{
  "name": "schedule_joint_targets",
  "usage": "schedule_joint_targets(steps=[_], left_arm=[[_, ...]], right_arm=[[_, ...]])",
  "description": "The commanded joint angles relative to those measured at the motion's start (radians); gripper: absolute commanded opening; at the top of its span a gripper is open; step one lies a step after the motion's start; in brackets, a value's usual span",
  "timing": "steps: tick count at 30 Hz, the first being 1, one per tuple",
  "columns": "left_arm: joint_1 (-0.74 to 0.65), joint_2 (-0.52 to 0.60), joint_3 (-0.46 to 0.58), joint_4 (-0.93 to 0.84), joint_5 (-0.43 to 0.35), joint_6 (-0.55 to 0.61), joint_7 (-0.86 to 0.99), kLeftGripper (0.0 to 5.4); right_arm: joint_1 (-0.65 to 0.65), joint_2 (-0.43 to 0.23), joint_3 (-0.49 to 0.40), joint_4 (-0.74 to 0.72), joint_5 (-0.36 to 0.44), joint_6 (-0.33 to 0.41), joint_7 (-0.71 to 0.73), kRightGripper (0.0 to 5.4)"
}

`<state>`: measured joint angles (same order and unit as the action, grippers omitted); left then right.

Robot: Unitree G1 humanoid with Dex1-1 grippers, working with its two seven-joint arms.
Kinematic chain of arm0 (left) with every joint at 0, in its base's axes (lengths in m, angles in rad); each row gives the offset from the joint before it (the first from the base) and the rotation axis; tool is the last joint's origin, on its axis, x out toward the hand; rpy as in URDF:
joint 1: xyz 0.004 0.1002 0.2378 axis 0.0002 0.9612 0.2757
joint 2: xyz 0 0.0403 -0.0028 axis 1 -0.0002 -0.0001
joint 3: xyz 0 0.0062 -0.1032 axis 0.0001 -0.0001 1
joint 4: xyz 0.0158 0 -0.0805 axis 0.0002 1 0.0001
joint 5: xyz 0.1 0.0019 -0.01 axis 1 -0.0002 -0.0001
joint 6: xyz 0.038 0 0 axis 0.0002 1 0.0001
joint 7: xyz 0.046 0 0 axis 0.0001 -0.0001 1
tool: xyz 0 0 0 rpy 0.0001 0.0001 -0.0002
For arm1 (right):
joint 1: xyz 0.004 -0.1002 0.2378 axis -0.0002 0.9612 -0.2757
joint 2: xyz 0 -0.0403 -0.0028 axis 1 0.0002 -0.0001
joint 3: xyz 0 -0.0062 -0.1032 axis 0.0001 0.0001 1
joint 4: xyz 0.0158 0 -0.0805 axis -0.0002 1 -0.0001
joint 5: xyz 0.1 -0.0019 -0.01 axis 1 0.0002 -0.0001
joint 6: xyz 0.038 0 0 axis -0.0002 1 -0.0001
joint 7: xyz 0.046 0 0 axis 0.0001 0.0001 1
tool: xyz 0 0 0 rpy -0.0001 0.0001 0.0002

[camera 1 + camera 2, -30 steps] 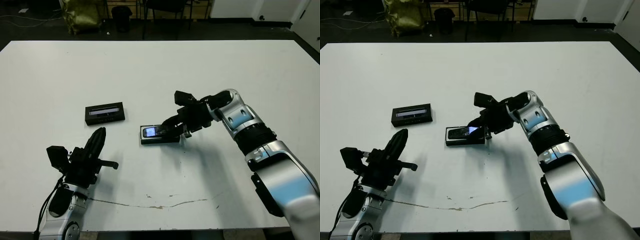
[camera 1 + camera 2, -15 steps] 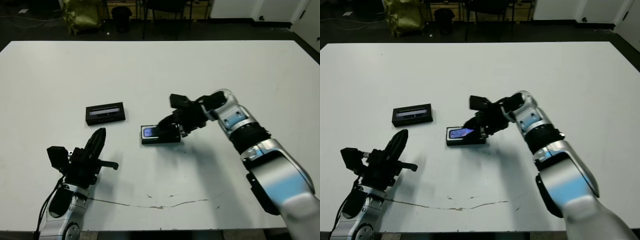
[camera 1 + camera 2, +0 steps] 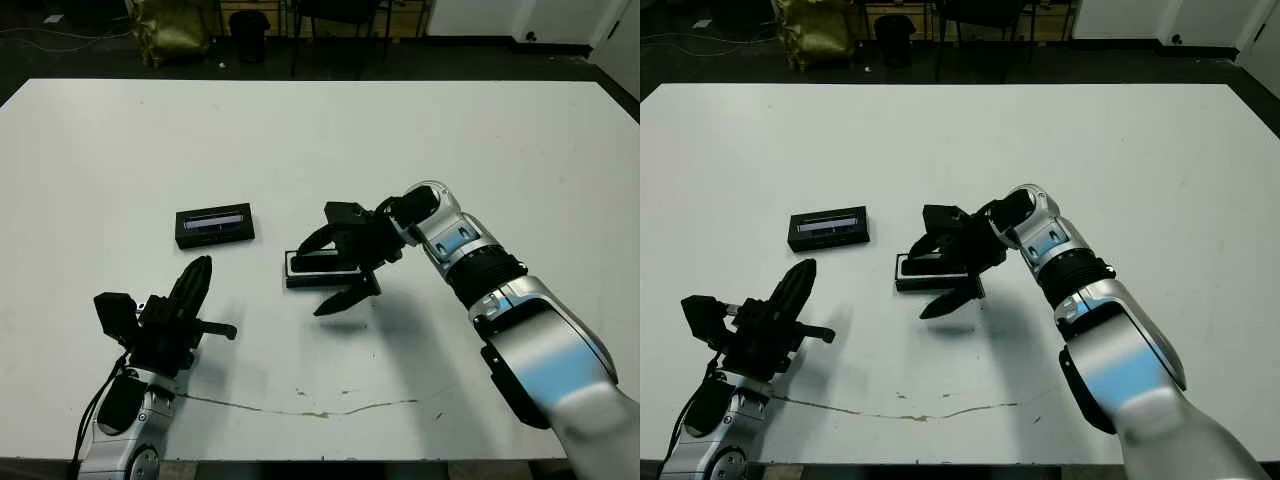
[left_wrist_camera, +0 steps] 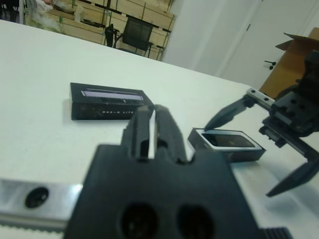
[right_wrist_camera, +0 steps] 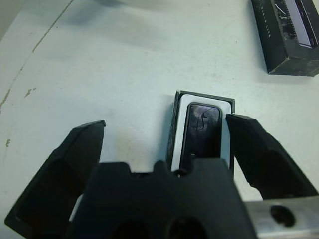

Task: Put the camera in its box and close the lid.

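**Camera seated in box, lid waits beyond**

The camera (image 5: 202,129) lies flat inside the box (image 3: 322,268), its long axis along the box's. The right claw (image 3: 331,269) hangs spread wide over the box, gripping nothing. The lid (image 3: 215,225) rests on the counter (image 3: 320,140) well left of the box, long axis roughly parallel to it. The left claw (image 3: 196,277), fingers pressed together and empty, sits nearer the lid.
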<state>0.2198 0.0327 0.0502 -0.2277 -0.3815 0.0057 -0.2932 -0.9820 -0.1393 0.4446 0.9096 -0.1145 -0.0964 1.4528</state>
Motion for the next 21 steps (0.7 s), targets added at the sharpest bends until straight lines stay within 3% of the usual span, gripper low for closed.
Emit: schedule_joint_targets(steps=[1,5,9,12,17,21], left_arm=[[0.002,0.004,0.003,0.017,0.007,0.006,0.002,0.0],[0.002,0.002,0.001,0.015,0.01,0.006,0.005,0.0],[0.013,0.001,-0.002,-0.001,0.005,0.014,0.007,0.0],[0.023,-0.001,-0.003,-0.014,0.0,0.02,0.01,0.0],[0.034,-0.004,-0.005,-0.021,-0.004,0.016,0.008,0.0],[0.038,-0.003,-0.01,-0.021,-0.001,0.014,0.006,0.0]], right_arm=[[-0.005,-0.019,-0.001,-0.011,-0.012,0.022,0.006,5.38],[-0.01,-0.04,-0.045,-0.046,0.034,0.027,0.029,5.38],[-0.014,-0.077,-0.131,-0.087,0.122,0.125,0.056,5.38],[0.017,-0.13,-0.215,-0.197,0.185,0.167,0.012,5.38],[0.169,-0.189,-0.394,-0.513,0.334,0.352,-0.185,5.38],[0.346,-0.17,-0.51,-0.779,0.408,0.494,-0.451,5.17]])
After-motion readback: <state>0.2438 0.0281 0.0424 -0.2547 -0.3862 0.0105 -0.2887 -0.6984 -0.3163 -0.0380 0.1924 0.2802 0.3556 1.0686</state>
